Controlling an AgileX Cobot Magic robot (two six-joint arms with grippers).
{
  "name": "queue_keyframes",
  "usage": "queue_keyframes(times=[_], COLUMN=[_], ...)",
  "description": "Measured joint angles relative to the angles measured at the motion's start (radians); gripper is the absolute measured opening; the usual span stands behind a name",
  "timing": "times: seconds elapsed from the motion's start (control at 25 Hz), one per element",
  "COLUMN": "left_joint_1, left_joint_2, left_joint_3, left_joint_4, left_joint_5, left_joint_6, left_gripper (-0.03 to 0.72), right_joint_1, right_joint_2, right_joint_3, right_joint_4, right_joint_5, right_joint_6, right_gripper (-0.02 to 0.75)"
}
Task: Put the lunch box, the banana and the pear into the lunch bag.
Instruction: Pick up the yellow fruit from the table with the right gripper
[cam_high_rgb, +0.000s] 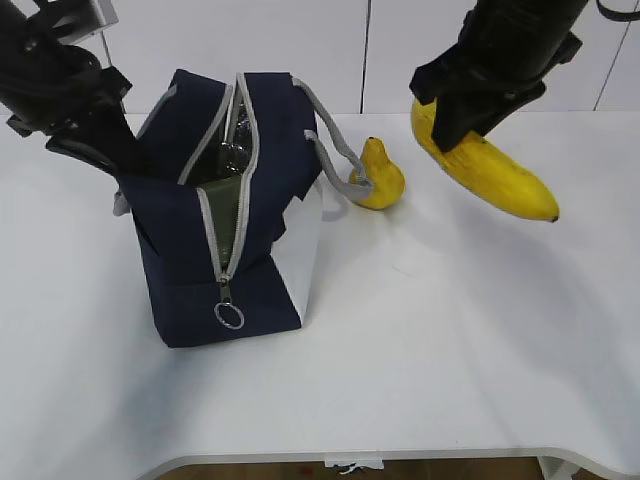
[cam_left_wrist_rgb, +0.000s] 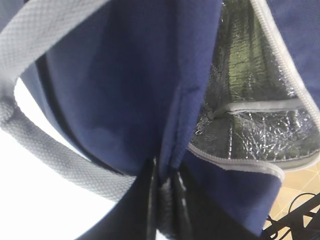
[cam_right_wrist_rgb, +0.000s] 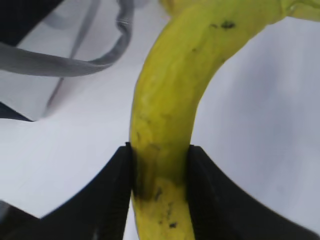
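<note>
Fingers (cam_right_wrist_rgb: 160, 192) clamping banana (cam_high_rgb: 490, 170), arm raised

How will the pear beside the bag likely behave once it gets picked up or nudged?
The pear lies on its side against the lunch bag's grey handle, so a nudge would probably roll it in an arc around its narrow neck. Its smooth, tapered skin may slip from a hand; it looks rigid, not floppy.

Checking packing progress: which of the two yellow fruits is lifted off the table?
The banana, clamped in the right pincer above the table; the short pear lies beside the lunch bag.
</note>
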Motion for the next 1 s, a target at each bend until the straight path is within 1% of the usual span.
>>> queue_keyframes(times=[0.12,0.24,0.44,0.52,0.6,0.68,0.8,0.88,1.0], left_joint_1=[0.0,0.0,0.0,0.0,0.0,0.0,0.0,0.0,0.0], left_joint_2=[0.0,0.0,0.0,0.0,0.0,0.0,0.0,0.0,0.0], left_joint_3=[0.0,0.0,0.0,0.0,0.0,0.0,0.0,0.0,0.0], left_joint_4=[0.0,0.0,0.0,-0.002,-0.002,-0.002,-0.002,-0.002,-0.002], left_joint_5=[0.0,0.0,0.0,0.0,0.0,0.0,0.0,0.0,0.0], left_joint_6=[0.0,0.0,0.0,0.0,0.0,0.0,0.0,0.0,0.0], left_gripper=[0.015,0.015,0.015,0.015,0.015,0.015,0.015,0.015,0.015], right_joint_1=[0.0,0.0,0.0,0.0,0.0,0.0,0.0,0.0,0.0], right_joint_2=[0.0,0.0,0.0,0.0,0.0,0.005,0.04,0.073,0.126], right_joint_3=[0.0,0.0,0.0,0.0,0.0,0.0,0.0,0.0,0.0], right_joint_4=[0.127,0.272,0.525,0.647,0.742,0.868,1.062,1.164,1.278], right_joint_5=[-0.016,-0.066,-0.211,-0.275,-0.329,-0.366,-0.39,-0.396,-0.405], right_joint_6=[0.002,0.004,-0.027,-0.066,-0.108,-0.153,-0.256,-0.328,-0.393], right_gripper=[0.275,0.275,0.275,0.275,0.275,0.275,0.275,0.275,0.275])
